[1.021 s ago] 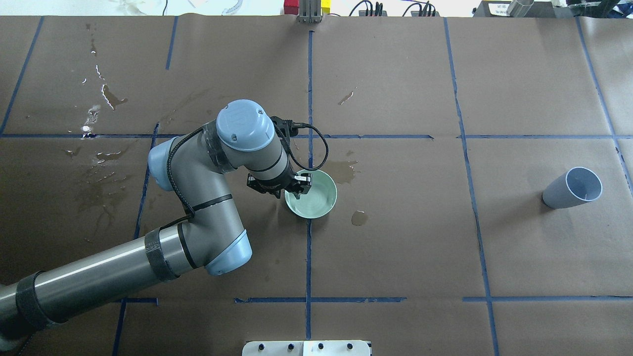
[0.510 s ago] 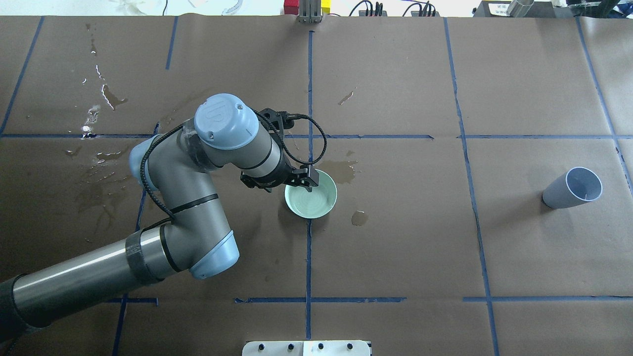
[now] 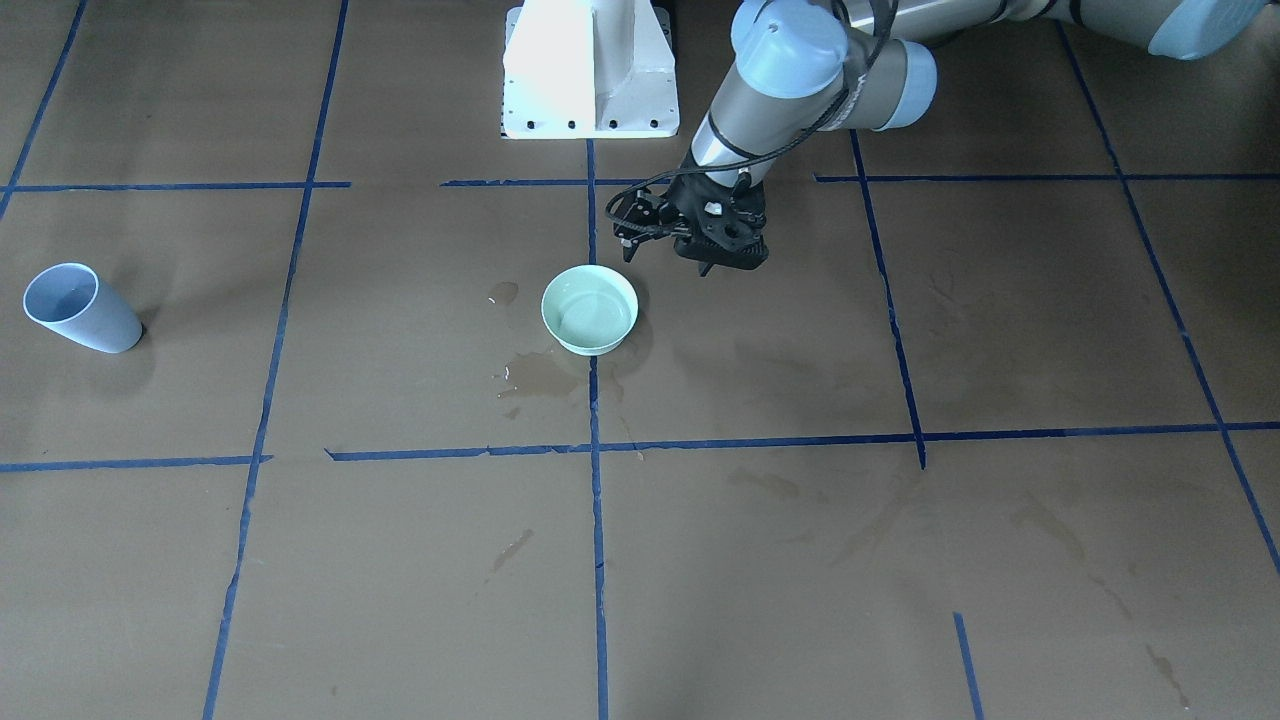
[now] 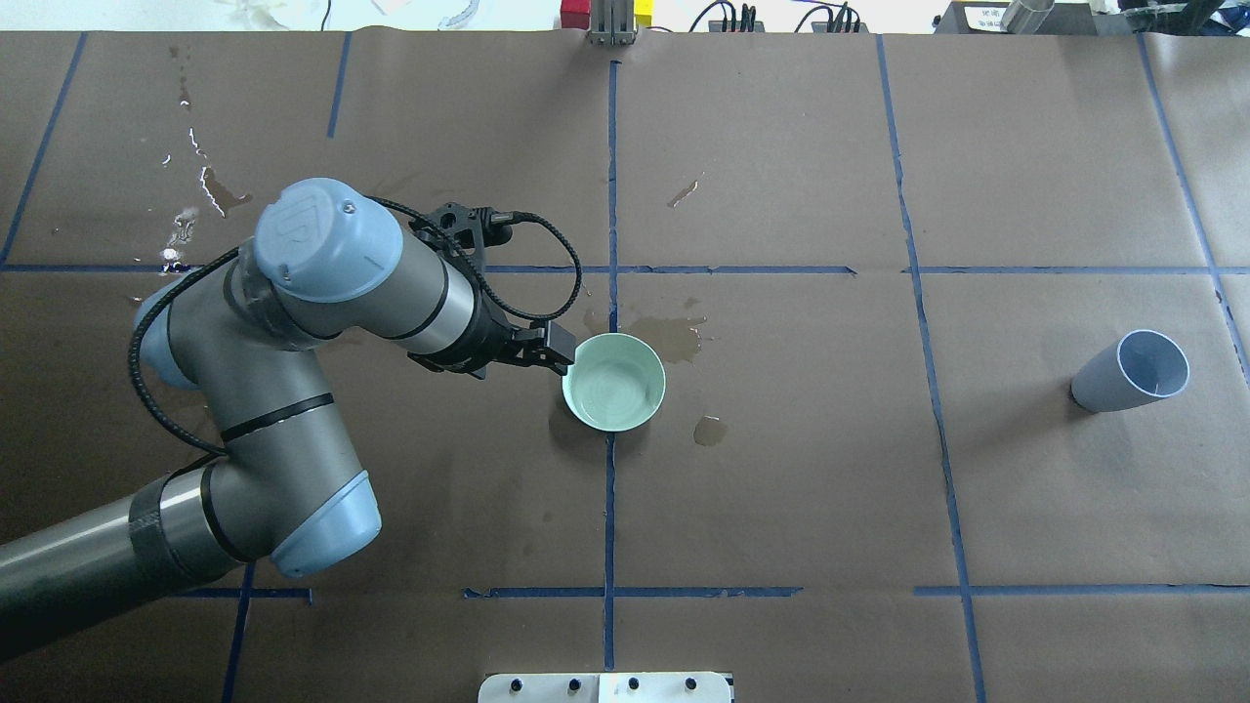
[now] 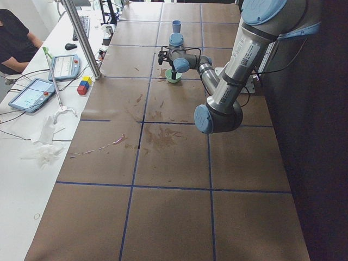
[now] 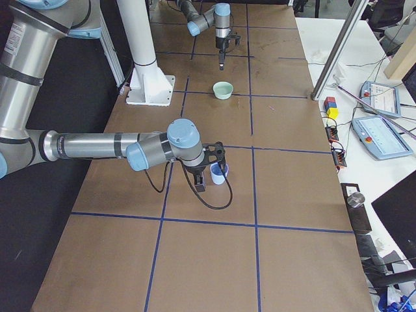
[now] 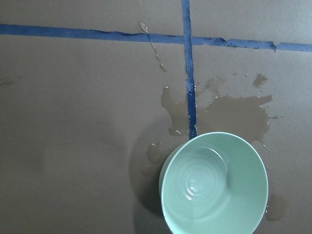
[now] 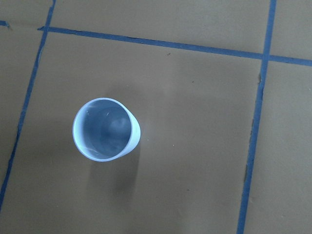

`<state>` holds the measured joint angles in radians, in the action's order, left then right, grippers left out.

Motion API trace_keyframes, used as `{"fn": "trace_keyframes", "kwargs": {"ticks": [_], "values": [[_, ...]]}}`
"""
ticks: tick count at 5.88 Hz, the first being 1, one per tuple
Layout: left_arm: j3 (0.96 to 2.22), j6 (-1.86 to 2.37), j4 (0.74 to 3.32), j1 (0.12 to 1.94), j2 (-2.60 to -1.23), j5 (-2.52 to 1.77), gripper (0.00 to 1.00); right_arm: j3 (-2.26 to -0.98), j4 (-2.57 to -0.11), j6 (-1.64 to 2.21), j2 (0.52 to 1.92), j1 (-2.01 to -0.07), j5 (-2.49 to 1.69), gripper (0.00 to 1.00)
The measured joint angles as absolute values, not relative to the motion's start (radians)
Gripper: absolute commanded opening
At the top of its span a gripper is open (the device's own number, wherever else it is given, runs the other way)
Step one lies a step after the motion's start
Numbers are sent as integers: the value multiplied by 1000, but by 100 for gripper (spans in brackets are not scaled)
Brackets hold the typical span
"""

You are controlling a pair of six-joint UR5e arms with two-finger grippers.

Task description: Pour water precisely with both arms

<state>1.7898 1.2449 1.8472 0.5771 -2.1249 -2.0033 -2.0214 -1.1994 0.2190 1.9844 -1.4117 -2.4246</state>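
Since the earlier overhead frames the left arm (image 4: 293, 410) has swung back toward its own side. Its left gripper (image 4: 557, 351), which hung over the mint-green bowl (image 4: 615, 383), now hangs just off the bowl's rim on that side, apart from it. It grips nothing, and its jaws stand fully open. The water (image 7: 197, 187) lies as a shallow round pool in the bottom of the bowl, with no long axis that we can make out. The bowl stands upright, mouth up, on the brown paper (image 4: 781, 488). The pool sits lower than the gripper and just beside it, on the side away from the arm. A wet puddle (image 4: 674, 337) darkens the paper touching the bowl's far side. From the right-end camera the right gripper (image 6: 209, 170) shows just beside the pale blue cup (image 6: 219, 173); its opening we cannot tell.
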Motion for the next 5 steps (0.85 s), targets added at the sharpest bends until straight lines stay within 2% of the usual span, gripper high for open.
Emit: {"fn": "trace_keyframes", "kwargs": {"ticks": [3, 5], "values": [[1937, 1241, 1846, 609, -1979, -2002, 99, -2021, -971, 476, 1988, -1195, -2308, 100], [1988, 1241, 1845, 625, -1914, -2001, 99, -2021, -830, 737, 1999, -1032, -2164, 100]]}}
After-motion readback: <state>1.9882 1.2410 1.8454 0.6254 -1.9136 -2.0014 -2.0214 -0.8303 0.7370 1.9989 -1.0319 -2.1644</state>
